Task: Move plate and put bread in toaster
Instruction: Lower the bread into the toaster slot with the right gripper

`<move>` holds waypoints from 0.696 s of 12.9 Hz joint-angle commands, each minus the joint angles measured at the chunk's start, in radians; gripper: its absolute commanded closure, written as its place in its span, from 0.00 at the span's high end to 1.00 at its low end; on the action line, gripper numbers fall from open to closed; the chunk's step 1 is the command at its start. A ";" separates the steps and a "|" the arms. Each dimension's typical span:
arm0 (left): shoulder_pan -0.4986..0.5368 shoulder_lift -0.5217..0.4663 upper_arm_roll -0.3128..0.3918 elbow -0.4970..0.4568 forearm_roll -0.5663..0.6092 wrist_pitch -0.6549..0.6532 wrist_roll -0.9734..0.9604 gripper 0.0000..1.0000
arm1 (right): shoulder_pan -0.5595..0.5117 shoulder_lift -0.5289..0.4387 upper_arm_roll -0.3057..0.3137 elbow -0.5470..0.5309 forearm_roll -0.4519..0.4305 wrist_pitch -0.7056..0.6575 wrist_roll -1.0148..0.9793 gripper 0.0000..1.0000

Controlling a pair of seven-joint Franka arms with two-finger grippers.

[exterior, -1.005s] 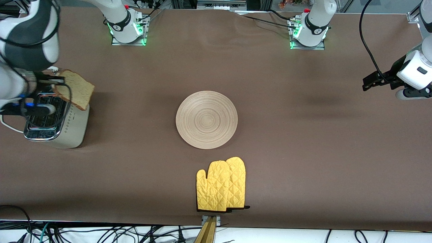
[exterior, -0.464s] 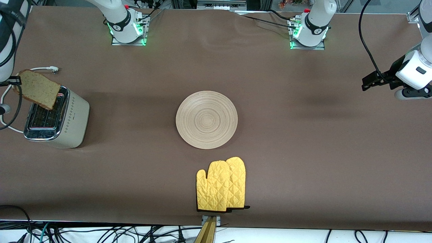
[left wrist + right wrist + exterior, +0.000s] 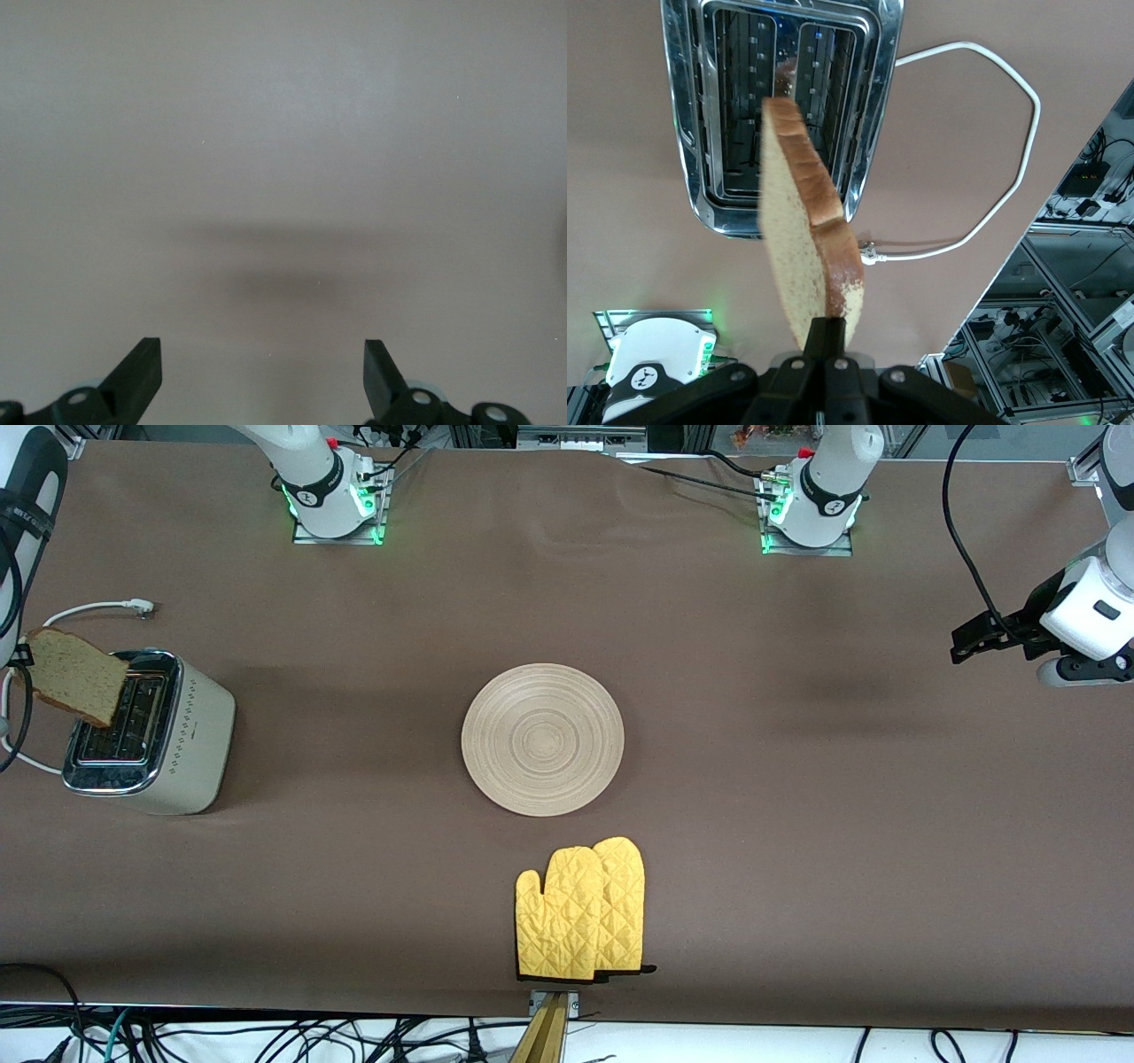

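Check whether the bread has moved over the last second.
Yes. The bread, held by the right hand, has shifted from the toaster's plate-side edge across its top toward the table's end.

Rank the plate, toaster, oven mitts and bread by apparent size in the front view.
1. Plate and toaster: similar, unranked.
2. Oven mitts.
3. Bread, held above the toaster by the right gripper, so it looks larger than it is.
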State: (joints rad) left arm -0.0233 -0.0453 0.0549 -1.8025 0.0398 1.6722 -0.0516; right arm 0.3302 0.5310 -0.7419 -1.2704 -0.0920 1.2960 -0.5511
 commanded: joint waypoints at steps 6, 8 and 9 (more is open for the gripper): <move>0.016 -0.008 -0.013 0.000 0.009 -0.009 0.010 1.00 | 0.012 0.004 0.006 0.010 -0.002 0.019 -0.013 0.00; 0.016 -0.008 -0.013 -0.001 0.009 -0.009 0.010 1.00 | 0.012 0.012 0.009 0.010 0.000 0.032 -0.012 0.00; 0.016 -0.008 -0.013 -0.001 0.009 -0.009 0.010 1.00 | 0.012 0.015 0.010 0.010 0.001 0.042 -0.012 0.00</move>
State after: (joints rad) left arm -0.0232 -0.0453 0.0549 -1.8025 0.0398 1.6721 -0.0516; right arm 0.3449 0.5408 -0.7364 -1.2681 -0.0915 1.3255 -0.5511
